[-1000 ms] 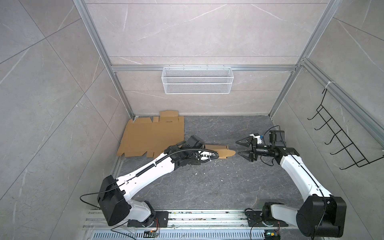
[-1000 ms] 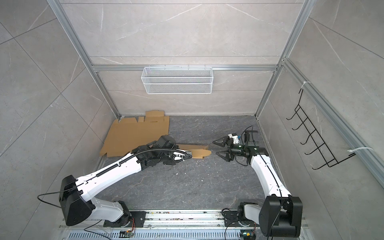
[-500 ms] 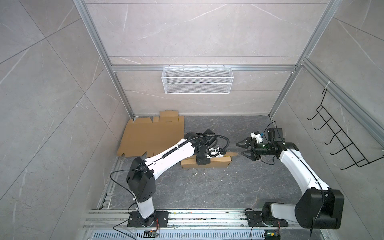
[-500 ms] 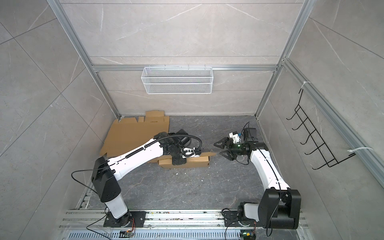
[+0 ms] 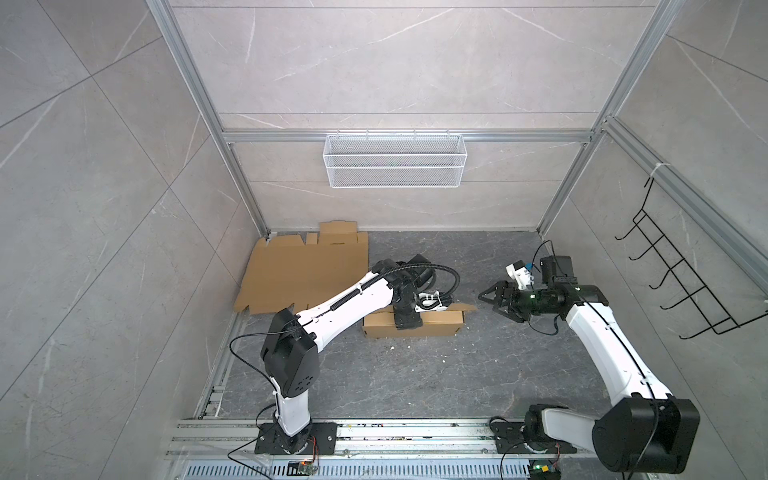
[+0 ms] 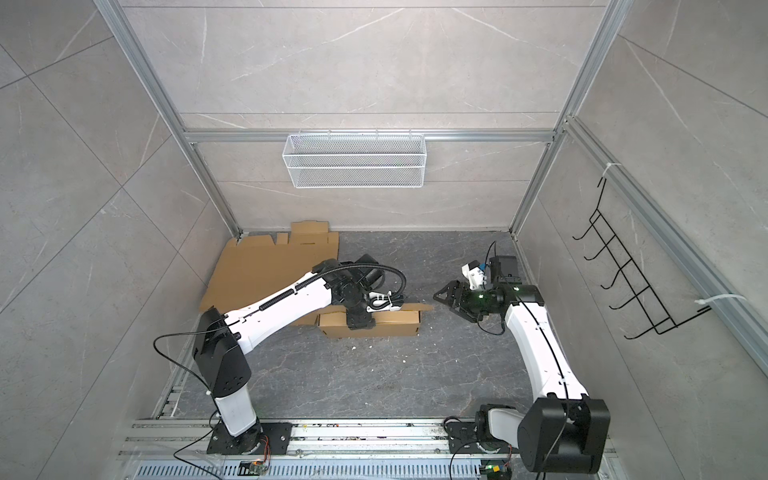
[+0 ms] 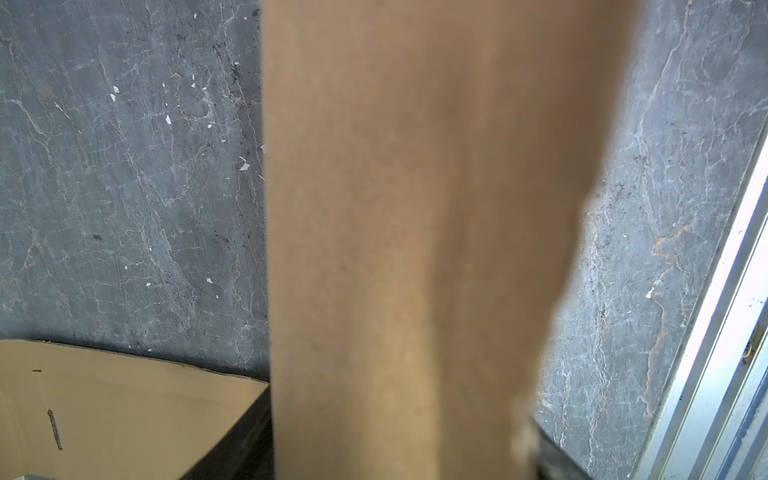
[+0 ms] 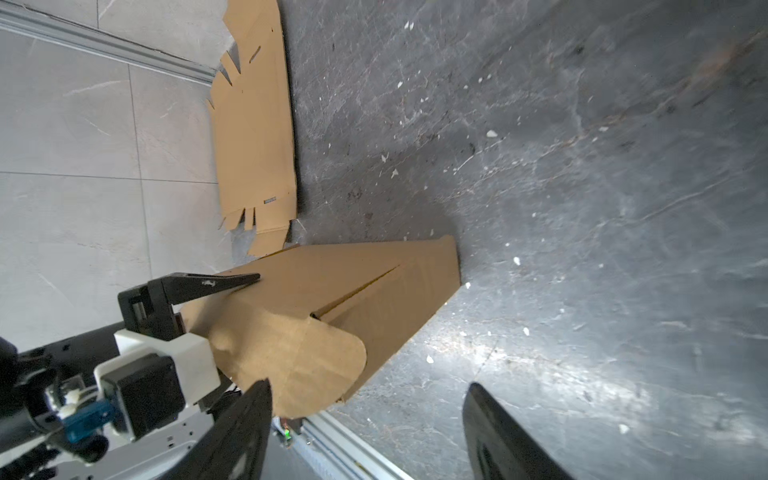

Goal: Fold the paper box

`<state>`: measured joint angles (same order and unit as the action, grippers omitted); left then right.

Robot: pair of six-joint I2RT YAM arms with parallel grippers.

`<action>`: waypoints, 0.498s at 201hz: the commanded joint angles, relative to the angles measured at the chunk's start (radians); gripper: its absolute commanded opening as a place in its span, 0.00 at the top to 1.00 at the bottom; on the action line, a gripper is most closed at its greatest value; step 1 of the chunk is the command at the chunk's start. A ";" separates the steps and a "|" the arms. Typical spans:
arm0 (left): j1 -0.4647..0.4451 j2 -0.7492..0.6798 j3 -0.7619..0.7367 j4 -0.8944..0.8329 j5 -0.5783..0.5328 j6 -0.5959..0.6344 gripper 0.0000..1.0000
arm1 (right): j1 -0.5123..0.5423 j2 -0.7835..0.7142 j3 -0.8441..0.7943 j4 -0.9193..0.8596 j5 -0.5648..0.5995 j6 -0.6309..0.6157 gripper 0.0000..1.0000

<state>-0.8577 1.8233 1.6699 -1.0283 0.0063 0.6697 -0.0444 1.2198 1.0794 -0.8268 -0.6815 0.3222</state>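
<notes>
The paper box (image 5: 432,328) (image 6: 390,326) is a brown cardboard carton, partly folded, lying lengthwise on the dark floor mid-scene. A rounded flap (image 8: 299,357) sticks out at its right end. My left gripper (image 5: 409,322) comes down over the box's middle, its jaws straddling it. One black finger (image 8: 208,284) lies along the box's top. Blurred cardboard (image 7: 415,249) fills the left wrist view, so the grip is hidden. My right gripper (image 5: 488,297) (image 8: 370,390) hovers just right of the box, open and empty.
Flat cardboard sheets (image 5: 303,270) (image 8: 253,124) lie against the back-left corner. A white wire basket (image 5: 395,160) hangs on the back wall and a black hook rack (image 5: 681,282) on the right wall. A metal rail (image 5: 374,432) runs along the front.
The box was held flat, pointing at the right gripper; it has since come a little nearer the front and now lies on the floor under the left gripper. The right gripper has drawn back a little.
</notes>
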 commanded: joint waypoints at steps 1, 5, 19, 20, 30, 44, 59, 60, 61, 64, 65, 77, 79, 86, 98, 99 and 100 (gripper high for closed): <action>0.019 -0.001 0.027 -0.019 0.009 0.029 0.34 | 0.031 -0.065 0.060 -0.075 0.126 -0.115 0.27; 0.022 -0.001 0.029 -0.018 0.009 0.031 0.34 | 0.043 -0.074 0.064 -0.080 0.147 -0.131 0.27; 0.039 -0.002 0.035 -0.009 0.022 0.037 0.33 | 0.101 -0.107 0.071 -0.095 0.232 -0.192 0.27; 0.039 -0.002 0.035 -0.010 0.024 0.038 0.34 | 0.105 -0.109 0.072 -0.095 0.238 -0.196 0.27; 0.050 -0.001 0.043 -0.007 0.041 0.039 0.34 | 0.149 -0.132 0.071 -0.107 0.290 -0.265 0.27; 0.055 0.005 0.055 -0.021 0.052 0.046 0.34 | 0.217 -0.160 0.077 -0.136 0.398 -0.384 0.28; 0.063 0.007 0.059 -0.017 0.072 0.046 0.33 | 0.271 -0.172 0.089 -0.157 0.497 -0.491 0.27; 0.064 0.007 0.059 -0.018 0.073 0.047 0.33 | 0.272 -0.171 0.090 -0.158 0.500 -0.496 0.27; 0.064 0.007 0.059 -0.018 0.074 0.048 0.33 | 0.274 -0.171 0.091 -0.159 0.505 -0.500 0.27; 0.065 0.007 0.059 -0.019 0.078 0.049 0.33 | 0.279 -0.168 0.097 -0.162 0.512 -0.517 0.28; 0.065 0.007 0.059 -0.019 0.078 0.050 0.33 | 0.279 -0.167 0.099 -0.163 0.513 -0.521 0.28; 0.065 0.011 0.062 -0.020 0.079 0.052 0.33 | 0.301 -0.145 0.124 -0.180 0.501 -0.563 0.29; 0.066 0.012 0.063 -0.021 0.079 0.053 0.33 | 0.305 -0.139 0.129 -0.183 0.498 -0.570 0.30; 0.066 0.014 0.065 -0.026 0.083 0.056 0.33 | 0.315 -0.116 0.144 -0.193 0.491 -0.588 0.32; 0.069 0.014 0.067 -0.026 0.085 0.060 0.33 | 0.343 -0.066 0.169 -0.219 0.487 -0.616 0.40; 0.068 0.014 0.067 -0.027 0.086 0.061 0.33 | 0.346 -0.062 0.171 -0.222 0.488 -0.618 0.40; 0.069 0.014 0.068 -0.027 0.086 0.062 0.33 | 0.348 -0.058 0.172 -0.224 0.490 -0.621 0.40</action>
<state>-0.7918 1.8263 1.7031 -1.0260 0.0566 0.7071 0.2626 1.0863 1.1942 -0.9779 -0.2485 -0.1577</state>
